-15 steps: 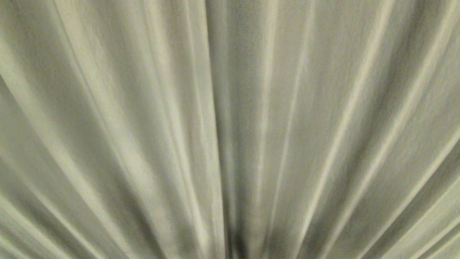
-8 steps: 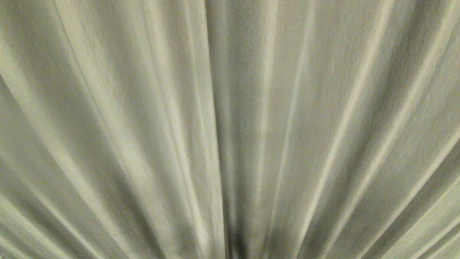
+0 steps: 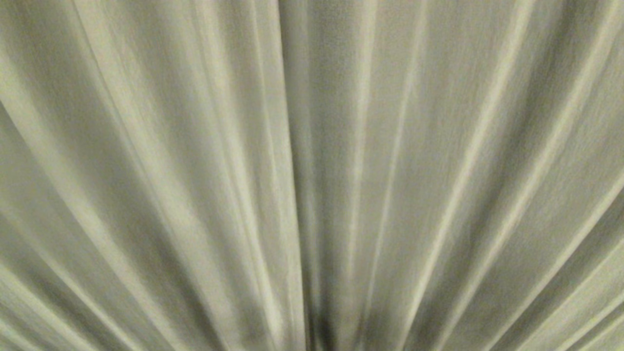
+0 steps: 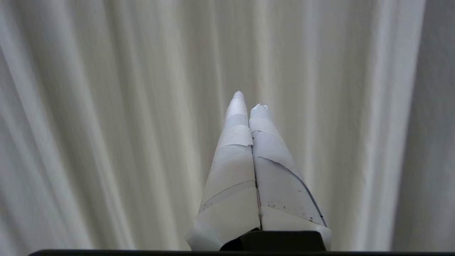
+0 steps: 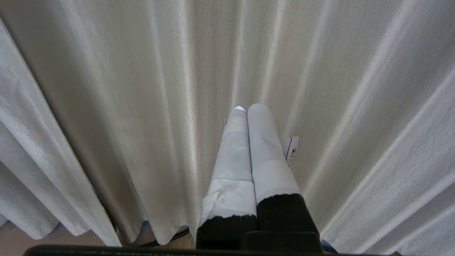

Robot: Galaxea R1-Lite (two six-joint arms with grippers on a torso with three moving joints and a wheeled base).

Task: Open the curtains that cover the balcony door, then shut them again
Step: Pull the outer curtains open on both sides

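The curtains [image 3: 312,175] hang drawn across the whole head view, cream-beige pleats with a darker seam running down near the middle; the balcony door behind them cannot be seen. The left tool [image 4: 249,106] points at the pleats with its taped fingers pressed together and nothing between them. The right tool [image 5: 249,108] is likewise closed and empty, near the curtain hem, where a strip of floor [image 5: 21,245] shows below.

To open the drapes well, a tool probably needs to slip into the seam where the panels meet, then sweep sideways, carrying the fabric along evenly rather than snagging one pleat. A paper tag [image 5: 291,149] sits beside the right fingers. Thick folds could slide off smooth tape.
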